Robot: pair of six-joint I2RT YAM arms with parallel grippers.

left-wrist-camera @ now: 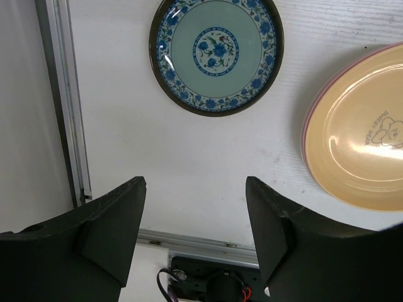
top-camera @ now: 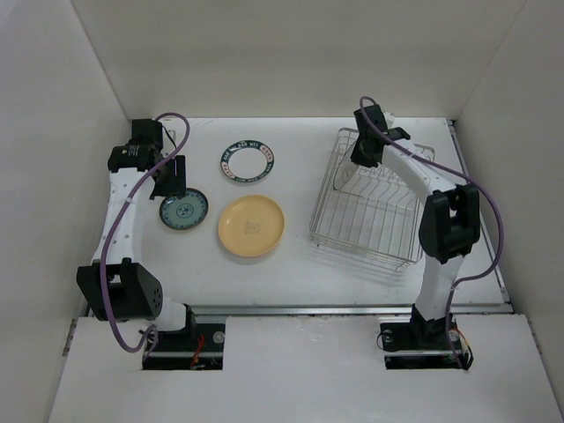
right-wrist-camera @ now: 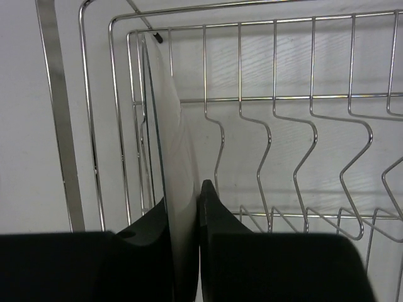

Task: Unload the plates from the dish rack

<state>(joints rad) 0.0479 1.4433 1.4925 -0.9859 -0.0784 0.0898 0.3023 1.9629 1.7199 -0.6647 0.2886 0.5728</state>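
Observation:
The silver wire dish rack [top-camera: 388, 231] stands at the right. One pale cream plate [right-wrist-camera: 169, 119] stands upright in its end slot, seen edge-on; it also shows in the top view [top-camera: 356, 186]. My right gripper [right-wrist-camera: 186, 192] is shut on this plate's rim, over the rack's far left corner [top-camera: 364, 159]. On the table lie a teal patterned plate [top-camera: 183, 211], a white dark-rimmed plate [top-camera: 248, 163] and a yellow-orange plate [top-camera: 251, 226] stacked on a pink one [left-wrist-camera: 311, 126]. My left gripper [left-wrist-camera: 195, 185] is open and empty, just behind the teal plate [left-wrist-camera: 216, 53].
The other divider tines [right-wrist-camera: 302, 145] in the rack stand bare. White walls enclose the table on three sides. A metal rail [left-wrist-camera: 63, 100] runs along the table's left edge. The right arm's elbow [top-camera: 448, 225] hangs over the rack's right side.

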